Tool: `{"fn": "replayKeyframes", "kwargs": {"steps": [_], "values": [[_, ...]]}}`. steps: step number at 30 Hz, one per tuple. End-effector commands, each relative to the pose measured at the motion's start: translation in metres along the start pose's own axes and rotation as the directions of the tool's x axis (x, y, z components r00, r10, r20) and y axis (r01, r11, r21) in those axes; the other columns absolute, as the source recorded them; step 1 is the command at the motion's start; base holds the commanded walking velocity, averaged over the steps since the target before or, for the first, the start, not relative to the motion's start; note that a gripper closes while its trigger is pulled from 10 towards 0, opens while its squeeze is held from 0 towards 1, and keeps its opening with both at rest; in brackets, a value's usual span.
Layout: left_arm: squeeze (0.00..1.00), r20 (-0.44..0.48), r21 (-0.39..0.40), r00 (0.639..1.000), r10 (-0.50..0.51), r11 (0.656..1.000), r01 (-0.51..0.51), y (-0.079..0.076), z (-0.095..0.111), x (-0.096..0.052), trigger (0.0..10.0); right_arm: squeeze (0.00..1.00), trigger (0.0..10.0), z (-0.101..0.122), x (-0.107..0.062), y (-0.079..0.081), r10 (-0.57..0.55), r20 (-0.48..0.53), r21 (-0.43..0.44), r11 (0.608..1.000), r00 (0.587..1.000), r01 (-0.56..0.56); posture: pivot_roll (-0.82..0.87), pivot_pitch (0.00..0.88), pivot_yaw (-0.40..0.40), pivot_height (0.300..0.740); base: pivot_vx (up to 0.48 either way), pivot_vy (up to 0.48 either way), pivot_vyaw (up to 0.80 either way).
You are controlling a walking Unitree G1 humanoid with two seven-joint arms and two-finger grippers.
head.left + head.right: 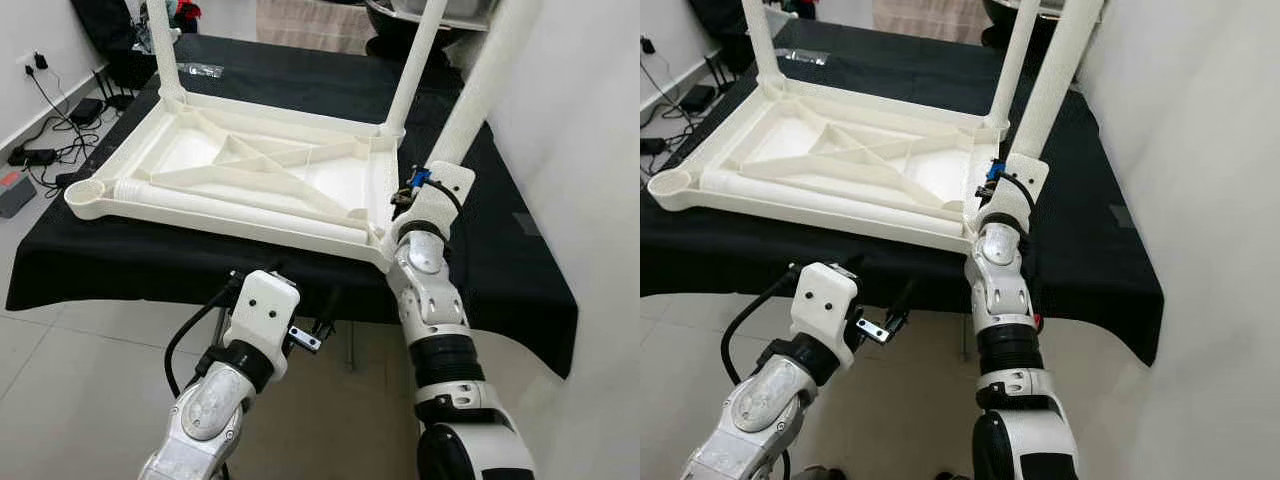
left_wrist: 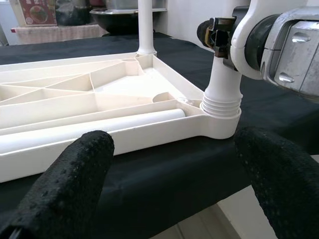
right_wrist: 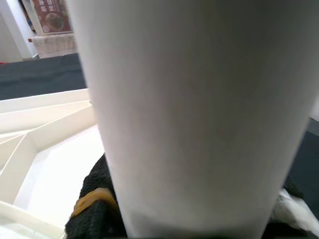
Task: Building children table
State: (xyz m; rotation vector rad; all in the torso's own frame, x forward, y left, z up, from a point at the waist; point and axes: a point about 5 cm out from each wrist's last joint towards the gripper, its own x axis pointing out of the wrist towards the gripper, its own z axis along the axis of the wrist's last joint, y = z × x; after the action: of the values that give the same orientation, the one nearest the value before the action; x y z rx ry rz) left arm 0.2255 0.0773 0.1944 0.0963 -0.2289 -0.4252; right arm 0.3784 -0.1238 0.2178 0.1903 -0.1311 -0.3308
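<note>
At counter (image 1: 520, 290) near corner, our right gripper (image 1: 412, 192) clamped table leg (image 1: 480, 90); left gripper (image 2: 169, 184) wide. Light, stiff plastic; we judged low grip best.

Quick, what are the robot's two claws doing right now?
Left gripper: jaws open, holding nothing, below the table edge.
Right gripper: jaws closed around the white table leg.

Two silver arms with white plastic wrist housings. Left hand (image 2: 174, 184) tipped with two broad black fingers (image 2: 75, 184) of pebbled rubber. Black cable looped beside the left forearm, dark screw holes dotted on its white housing. Right arm ringed by black ribbed collars, with a blue connector and thin black wires at the wrist.
</note>
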Motion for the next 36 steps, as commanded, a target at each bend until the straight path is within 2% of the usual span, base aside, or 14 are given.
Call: {"fn": "replayKeyframes", "kwargs": {"steps": [1, 6, 7, 10, 13, 16, 17, 21, 23, 29, 33, 34, 35, 36], "values": [[0.0, -0.009, 0.009, 1.0, -0.009, 1.0, 0.009, 0.0, -0.002, -0.002, 10.0, 1.0, 10.0, -0.016, -0.001, 0.005, 0.078, -0.07, 0.008, 0.997, 0.995, -0.077, 0.12, 0.156, -0.122, 0.74, 0.0, 0.0, 0.0], [0.0, -0.003, 0.012, 1.0, -0.006, 1.0, 0.006, 0.001, 0.0, -0.002, 10.0, 1.0, 10.0, -0.002, 0.002, 0.006, 0.151, 0.026, -0.038, 0.988, 0.988, -0.15, 0.11, 0.162, -0.129, 0.74, 0.0, 0.0, 0.0], [0.0, 0.0, 0.014, 1.0, -0.002, 1.0, 0.002, 0.002, 0.0, 0.0, 10.0, 0.0, 10.0, 0.004, 0.004, 0.0, 0.192, 0.075, -0.053, 0.981, 0.978, -0.188, 0.11, 0.162, -0.132, 0.74, 0.0, 0.0, 0.0], [0.0, -0.001, 0.016, 1.0, 0.01, 1.0, -0.01, 0.004, -0.001, 0.0, 10.0, 0.0, 10.0, 0.015, 0.006, -0.004, 0.335, 0.127, 0.006, 0.941, 0.933, -0.339, 0.11, 0.163, -0.13, 0.74, 0.0, 0.0, 0.0], [0.0, -0.007, 0.015, 1.0, 0.004, 1.0, -0.004, 0.003, -0.002, -0.001, 10.0, 0.0, 10.0, 0.016, 0.004, 0.003, 0.623, 0.09, 0.099, 0.771, 0.777, -0.629, 0.1, 0.162, -0.126, 0.74, 0.0, 0.0, 0.0], [0.0, -0.007, 0.015, 1.0, 0.004, 1.0, -0.004, 0.003, -0.002, -0.001, 10.0, 0.0, 10.0, 0.016, 0.004, 0.003, 0.623, 0.09, 0.099, 0.771, 0.777, -0.629, 0.1, 0.162, -0.126, 0.74, 0.0, 0.0, 0.0], [0.0, -0.008, 0.014, 1.0, -0.002, 1.0, 0.002, 0.002, -0.003, -0.001, 10.0, 0.0, 10.0, 0.017, 0.0, 0.004, 0.776, 0.076, 0.107, 0.618, 0.626, -0.779, 0.1, 0.165, -0.124, 0.74, 0.0, 0.0, 0.0], [0.0, -0.007, 0.014, 1.0, -0.003, 1.0, 0.003, 0.003, -0.002, -0.001, 10.0, 0.0, 10.0, 0.015, -0.008, 0.009, 0.903, 0.031, 0.095, 0.424, 0.428, -0.901, 0.11, 0.163, -0.126, 0.74, 0.0, 0.0, 0.0], [0.0, -0.012, 0.005, 1.0, 0.002, 1.0, -0.002, 0.004, -0.003, -0.002, 10.0, 0.0, 10.0, 0.005, -0.023, 0.022, 0.984, -0.06, 0.102, 0.175, 0.17, -0.979, 0.11, 0.163, -0.125, 0.74, 0.0, 0.0, 0.0], [0.0, -0.013, 0.013, 1.0, -0.005, 1.0, 0.005, 0.003, -0.003, -0.002, 10.0, 0.0, 10.0, 0.003, -0.025, 0.032, 0.991, -0.065, 0.105, 0.123, 0.117, -0.987, 0.13, 0.166, -0.135, 0.74, 0.0, 0.0, 0.0], [0.0, -0.014, 0.013, 1.0, 0.001, 1.0, 0.0, 0.004, -0.002, -0.004, 10.0, 0.0, 7.9, 0.003, -0.02, 0.044, 0.987, -0.054, 0.098, 0.158, 0.154, -0.982, 0.13, 0.167, -0.134, 0.74, 0.0, 0.0, 0.0], [0.0, -0.017, 0.014, 1.0, 0.003, 1.0, -0.003, 0.004, -0.003, -0.005, 10.0, 0.0, 0.0, 0.005, -0.011, 0.047, 0.96, -0.047, 0.051, 0.279, 0.277, -0.959, 0.13, 0.167, -0.133, 0.74, 0.0, 0.0, 0.0], [0.0, -0.019, 0.014, 1.0, 0.004, 1.0, -0.004, 0.004, -0.003, -0.005, 10.0, 0.0, 0.0, 0.005, -0.002, 0.045, 0.911, -0.044, 0.025, 0.411, 0.41, -0.911, 0.13, 0.167, -0.133, 0.74, 0.0, 0.0, 0.0], [0.0, -0.019, 0.014, 1.0, 0.004, 1.0, -0.004, 0.004, -0.003, -0.005, 10.0, 0.0, 0.0, 0.005, -0.002, 0.045, 0.911, -0.044, 0.025, 0.411, 0.41, -0.911, 0.13, 0.167, -0.133, 0.74, 0.0, 0.0, 0.0]]}}
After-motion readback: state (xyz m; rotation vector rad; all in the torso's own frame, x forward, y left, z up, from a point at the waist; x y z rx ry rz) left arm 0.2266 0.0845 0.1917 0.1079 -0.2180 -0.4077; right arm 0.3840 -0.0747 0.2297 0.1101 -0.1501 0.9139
